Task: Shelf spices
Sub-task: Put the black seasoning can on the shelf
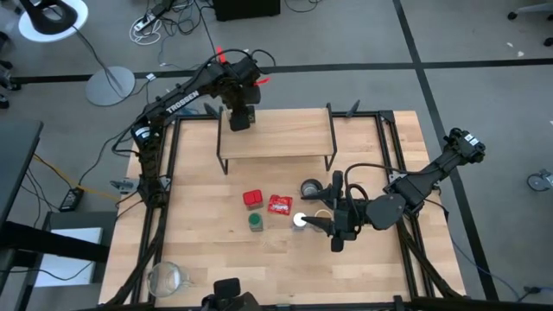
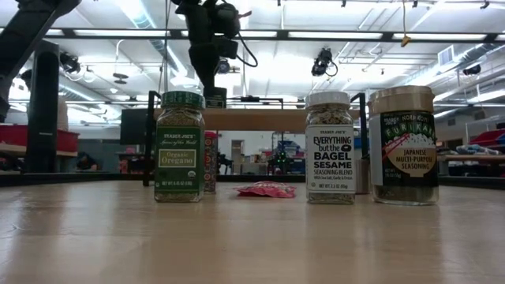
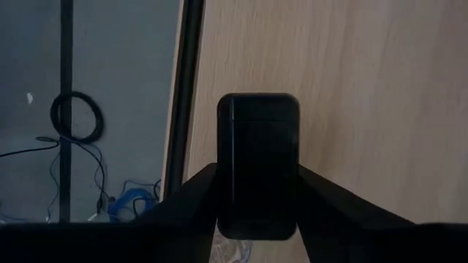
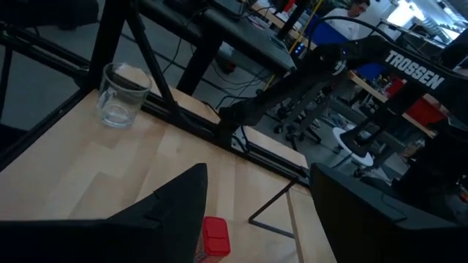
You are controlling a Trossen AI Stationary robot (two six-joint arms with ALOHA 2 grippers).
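The left gripper (image 1: 239, 119) sits over the shelf's (image 1: 285, 138) left end — the dark square tin (image 3: 257, 164) stands on the plank between its fingers (image 3: 191, 201), whose grip I cannot tell. The right gripper (image 1: 335, 226) hovers with fingers parted beside the white-capped jar (image 1: 300, 219) on the bench (image 1: 225, 250).

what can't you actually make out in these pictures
- High view: the left gripper covers part of the dark tin on the shelf; the left wrist view shows it better.
- Left wrist view: whether the fingers touch the tin; its base is hidden between them.
- Low view: the red tin is mostly hidden behind the oregano jar.
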